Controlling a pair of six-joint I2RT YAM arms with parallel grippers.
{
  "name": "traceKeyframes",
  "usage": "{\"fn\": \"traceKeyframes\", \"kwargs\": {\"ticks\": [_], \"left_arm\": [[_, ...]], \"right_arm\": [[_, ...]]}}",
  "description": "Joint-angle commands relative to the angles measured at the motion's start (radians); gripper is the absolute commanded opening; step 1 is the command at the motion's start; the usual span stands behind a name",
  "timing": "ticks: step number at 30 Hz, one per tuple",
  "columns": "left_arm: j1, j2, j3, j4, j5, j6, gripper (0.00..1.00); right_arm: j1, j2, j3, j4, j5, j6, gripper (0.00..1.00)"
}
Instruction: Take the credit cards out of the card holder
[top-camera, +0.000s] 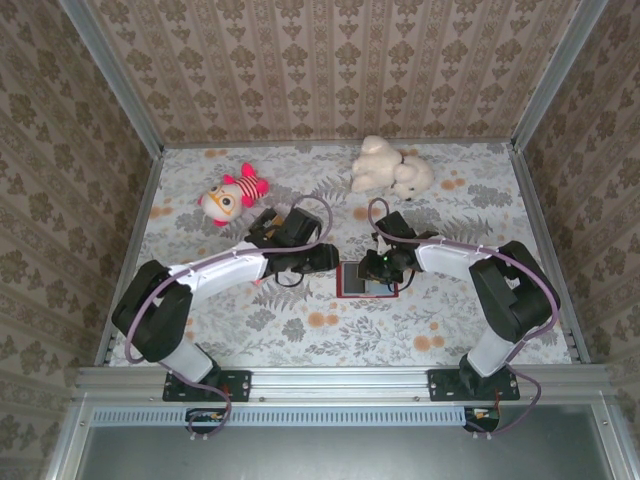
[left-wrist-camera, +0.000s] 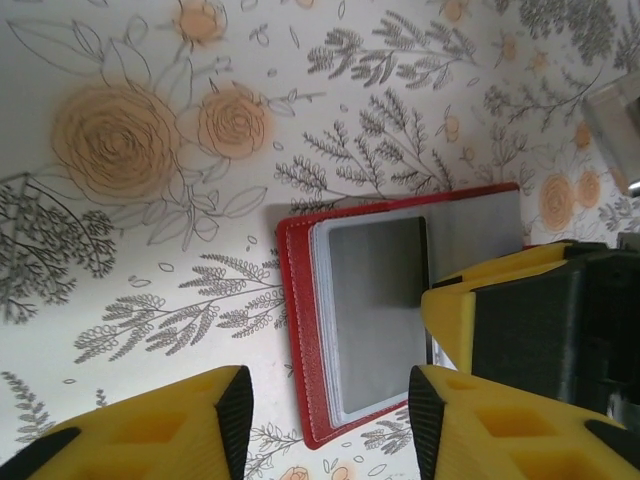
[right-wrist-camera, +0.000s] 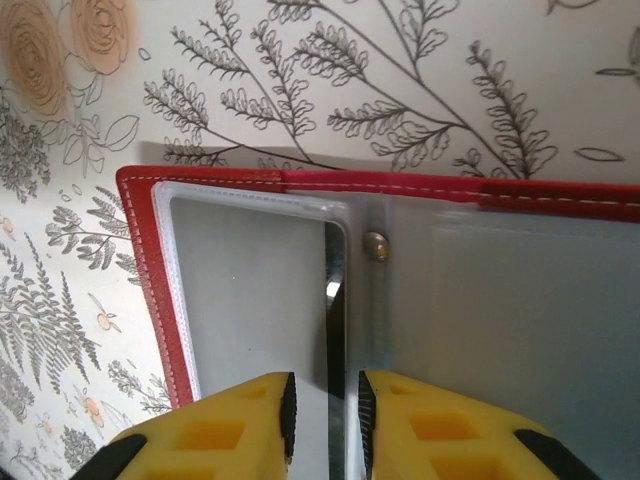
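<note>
Right gripper (right-wrist-camera: 325, 412): the two yellow fingers (right-wrist-camera: 215, 435) are drawn close together. The slim gap between them holds a thin dark strip (right-wrist-camera: 334, 300) standing edge-on; whether the pads press on it cannot be told. The strip runs along the fold of the card holder (right-wrist-camera: 250, 290), just left of a small metal stud (right-wrist-camera: 375, 245).

Left gripper (left-wrist-camera: 328, 400): jaws spread wide, grasping nothing. It is poised over the left side of the card holder, whose red border shows between the fingertips. In this wrist view the right gripper's yellow-and-black finger sits over the holder's right leaf.

Card holder: red, lying open and flat with its clear pockets facing up over grey panels (left-wrist-camera: 378, 320). Whether these panels are the credit cards or pocket lining cannot be told.

In the top view the holder lies near the middle of the flower-patterned table (top-camera: 300, 330), a little right of centre, with the left gripper at its left edge and the right gripper over its middle.

Surroundings: a pink-and-white plush toy (top-camera: 232, 195) lies at the back left and a cream plush toy (top-camera: 390, 168) at the back a little right of centre, both well apart from the holder.
</note>
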Motion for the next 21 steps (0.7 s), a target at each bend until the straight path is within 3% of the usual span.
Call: {"fn": "traceKeyframes", "kwargs": {"ticks": [1,11,21], "left_arm": [[-0.014,0.019,-0.032,0.059,0.008,-0.056,0.42],[-0.044,0.1,-0.021,0.097,0.033,-0.075,0.2],[-0.057,0.167,0.003,0.066,-0.01,-0.06,0.13]], "right_arm": [[0.003,-0.021,-0.029,0.033,-0.051,0.026,0.25],[0.015,-0.024,-0.044,0.056,-0.058,0.05,0.21],[0.015,-0.011,-0.05,0.061,-0.043,0.045,0.17]]}}
